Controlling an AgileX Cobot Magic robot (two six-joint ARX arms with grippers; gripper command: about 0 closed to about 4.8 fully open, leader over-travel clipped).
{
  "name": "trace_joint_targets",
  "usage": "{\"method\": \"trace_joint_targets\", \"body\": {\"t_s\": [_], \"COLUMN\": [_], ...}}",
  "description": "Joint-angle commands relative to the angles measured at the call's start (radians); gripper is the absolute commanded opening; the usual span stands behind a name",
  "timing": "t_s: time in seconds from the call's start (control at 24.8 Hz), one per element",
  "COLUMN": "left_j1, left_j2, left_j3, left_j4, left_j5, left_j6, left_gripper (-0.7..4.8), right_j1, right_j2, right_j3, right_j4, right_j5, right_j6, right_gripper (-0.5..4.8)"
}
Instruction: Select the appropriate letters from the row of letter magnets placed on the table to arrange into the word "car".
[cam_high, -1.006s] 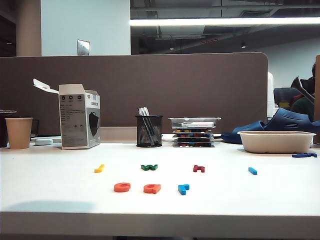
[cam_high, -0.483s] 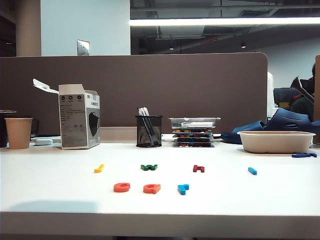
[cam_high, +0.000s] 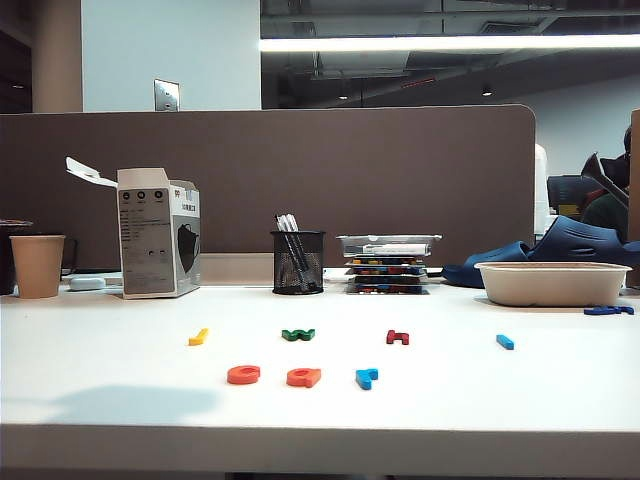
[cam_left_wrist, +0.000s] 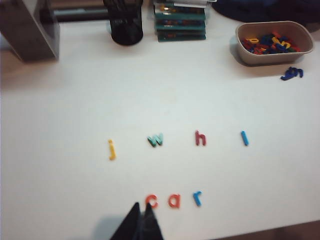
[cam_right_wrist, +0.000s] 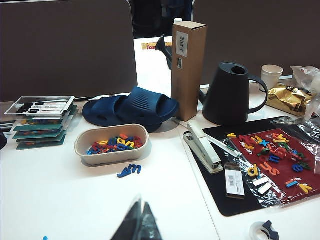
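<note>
The word is already spelled near the front edge of the table (cam_high: 100, 400): the orange "c" (cam_left_wrist: 151, 201), the orange "a" (cam_left_wrist: 174, 201) and the light blue "r" (cam_left_wrist: 198, 198) are laid flat in one row, close beside one another but apart, in reading order as seen from the left wrist view. Behind them, four letter magnets are left spaced out in the original row: a yellow "j" (cam_left_wrist: 112, 149), a green "w" (cam_left_wrist: 155, 140), a dark red "h" (cam_left_wrist: 200, 138) and a light blue "l" (cam_left_wrist: 244, 138). The arranging step is judged complete, so only withdrawal of the arms seems called for, with care that the "c" is not brushed. The left gripper (cam_left_wrist: 139, 223) is seen above the front edge, just in front of the "c", its fingers pressed together and nothing held. The right gripper (cam_right_wrist: 138, 222) is likewise closed and empty, raised over the table on the side of the beige tray of spare letters (cam_right_wrist: 82, 141).
</note>
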Motion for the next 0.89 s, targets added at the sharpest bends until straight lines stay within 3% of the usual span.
{"method": "trace_joint_targets", "body": {"t_s": [0.04, 0.28, 0.32, 0.4, 0.48, 0.89], "left_j1": [0.048, 0.171, 0.199, 0.315, 0.428, 0.741], "left_j2": [-0.004, -0.006, -0.008, -0.016, -0.016, -0.018], "left_j3": [0.002, 0.002, 0.002, 0.002, 0.002, 0.003], "left_j4": [0.061, 0.22, 0.267, 0.428, 0.54, 0.598], "left_j5": [-0.01, 0.032, 0.071, 0.255, 0.388, 0.57], "left_j6": [0.199, 0.459, 0.502, 0.603, 0.658, 0.789], "left_gripper": [-0.06, -0.06, -0.06, -0.06, -0.06, -0.06], "right_j1": [0.0, 0.0, 0.001, 0.003, 0.005, 0.005], "right_j2": [-0.031, -0.076, -0.083, -0.111, -0.134, -0.215], "right_j3": [-0.014, -0.028, -0.03, -0.044, -0.061, -0.113], "right_j4": [0.017, 0.014, 0.014, 0.018, 0.016, 0.018], "right_j5": [0.002, 0.002, 0.002, 0.002, 0.002, 0.004], "right_j6": [0.0, 0.0, 0.0, 0.0, 0.0, 0.002], "right_gripper": [-0.06, -0.06, -0.06, -0.06, -0.06, -0.06]}}
